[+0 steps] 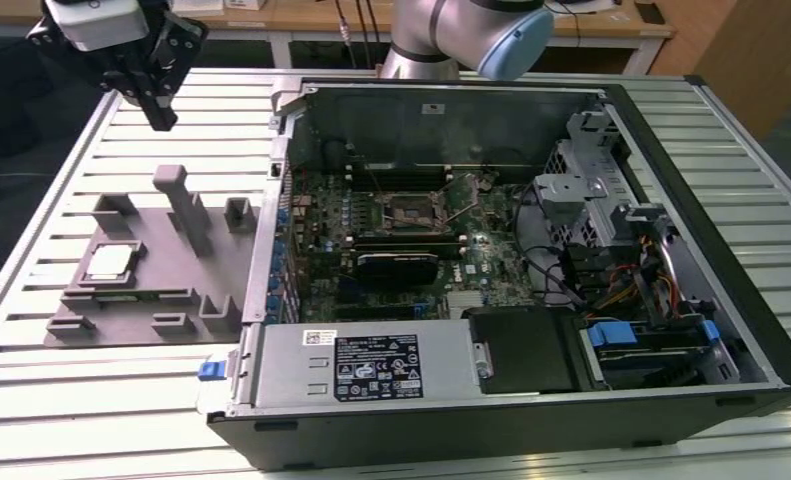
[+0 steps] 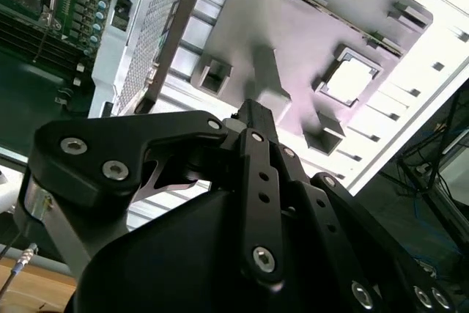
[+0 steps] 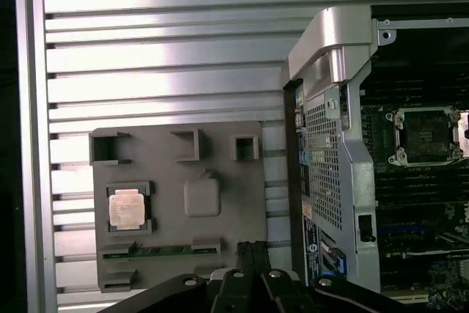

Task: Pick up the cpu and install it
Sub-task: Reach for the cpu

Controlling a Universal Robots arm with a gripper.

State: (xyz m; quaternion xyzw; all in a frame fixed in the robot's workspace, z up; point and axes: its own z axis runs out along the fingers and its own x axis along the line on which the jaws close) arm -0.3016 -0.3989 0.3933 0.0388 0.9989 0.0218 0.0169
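The tool [image 1: 162, 121] hangs high over the desk [image 1: 102, 400]. Its fingers are pressed together and hold nothing. The cpu [image 1: 111, 262] lies in a grey tray [image 1: 118, 316] beside the open computer [image 1: 529, 400]. The first wrist view looks straight down on the cpu [image 3: 126, 207] and the socket [image 3: 425, 135].

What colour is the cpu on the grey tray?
The cpu is silvery with a pale tan edge, clearest in the first wrist view.

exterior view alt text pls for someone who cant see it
The cpu lies in a grey tray on a slatted table, to the exterior view's left of an open computer case. The robot's shut pincer hangs above the table, apart from the tray, holding nothing.
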